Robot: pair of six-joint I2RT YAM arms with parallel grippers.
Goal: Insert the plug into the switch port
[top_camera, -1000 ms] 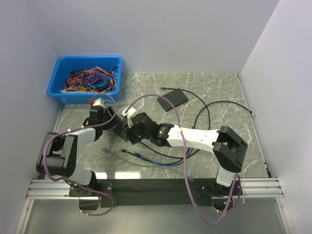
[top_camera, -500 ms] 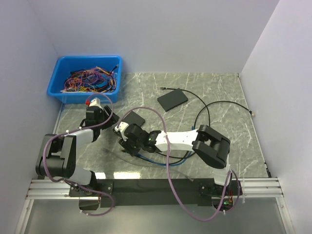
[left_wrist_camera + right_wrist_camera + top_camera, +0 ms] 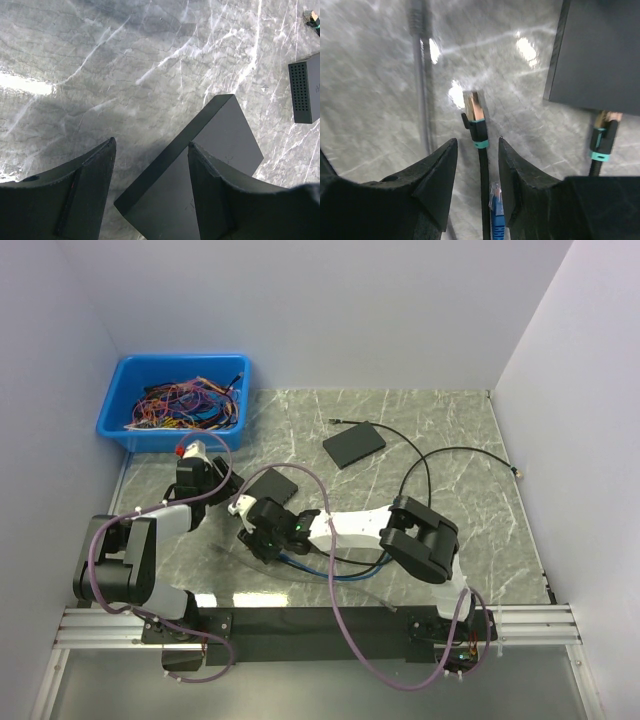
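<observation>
The switch (image 3: pixel 272 484) is a flat black box lying on the marble table; its top and one side (image 3: pixel 220 132) show under my left gripper (image 3: pixel 151 142), which hangs open just above it. My right gripper (image 3: pixel 477 140) is open too, low over the table, its fingers either side of a black cable. That cable ends in a plug (image 3: pixel 475 119) with a gold tip and a teal ring, pointing away from me, apart from the switch (image 3: pixel 597 50). A second teal-ringed plug (image 3: pixel 602 135) sits at the switch's near edge; whether it is seated I cannot tell.
A blue plug (image 3: pixel 495 212) lies beside the black cable between my right fingers. Another black box (image 3: pixel 353 444) with a thin black cable lies further back. A blue bin (image 3: pixel 115 410) of coloured wires stands at the back left. Purple cables (image 3: pixel 320 568) loop near the arm bases.
My right arm has pulled back from over the switch, toward the near left, and come down over the cable ends. The switch now shows uncovered. The left gripper shifted slightly back-left early on, then stayed.
</observation>
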